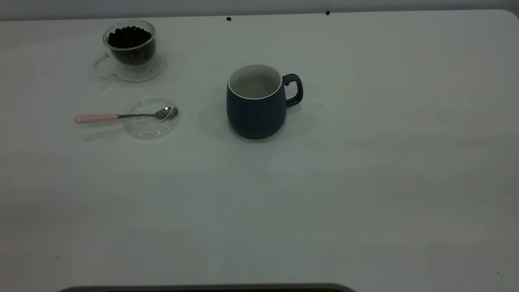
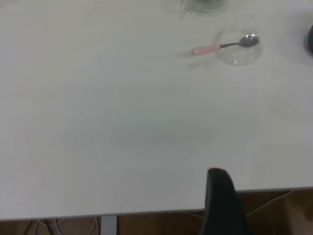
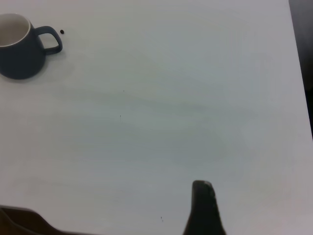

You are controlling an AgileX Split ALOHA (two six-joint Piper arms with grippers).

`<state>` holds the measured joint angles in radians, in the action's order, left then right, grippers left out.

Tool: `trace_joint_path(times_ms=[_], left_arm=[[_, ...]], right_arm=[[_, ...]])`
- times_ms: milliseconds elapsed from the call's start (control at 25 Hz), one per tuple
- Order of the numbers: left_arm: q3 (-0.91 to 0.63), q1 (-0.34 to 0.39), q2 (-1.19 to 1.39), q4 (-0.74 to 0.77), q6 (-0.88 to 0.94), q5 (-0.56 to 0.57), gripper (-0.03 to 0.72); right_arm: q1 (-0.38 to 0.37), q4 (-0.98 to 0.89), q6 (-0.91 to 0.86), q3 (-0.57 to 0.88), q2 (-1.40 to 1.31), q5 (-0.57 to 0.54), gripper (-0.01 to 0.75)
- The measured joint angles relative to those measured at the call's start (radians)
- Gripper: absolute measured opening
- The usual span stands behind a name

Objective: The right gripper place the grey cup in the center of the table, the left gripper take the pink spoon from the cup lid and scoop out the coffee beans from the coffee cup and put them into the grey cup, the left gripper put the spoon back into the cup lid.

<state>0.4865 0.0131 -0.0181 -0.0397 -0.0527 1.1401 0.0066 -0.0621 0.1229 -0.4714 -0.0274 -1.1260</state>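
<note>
Grey cup (image 1: 256,103) upright near centre of white surface (image 1: 365,182), handle turned toward the right arm's side, interior apparently empty. Pink spoon (image 1: 121,116) lying with bowl inside cup lid (image 1: 151,117), pink handle overhanging the rim on the far side from the cup. Coffee cup (image 1: 129,44) heaped with coffee beans (image 1: 129,36), on its clear saucer (image 1: 129,69) behind the lid. Left end effector (image 2: 222,200) and right end effector (image 3: 203,208) both back at the surface edge, one finger visible each, open or closed: cannot tell. Likely hazards: thin handle slipping or levering the light lid on pickup; beans spilling in transit; two strays already at far edge (image 1: 228,18).
</note>
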Motion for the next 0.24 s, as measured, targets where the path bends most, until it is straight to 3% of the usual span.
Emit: trace_joint_path(times_ms=[240], left_arm=[[0.000,0.000,0.000,0.000,-0.003,0.000,0.505]], right_arm=[[0.000,0.000,0.000,0.000,0.000,0.000,0.588]])
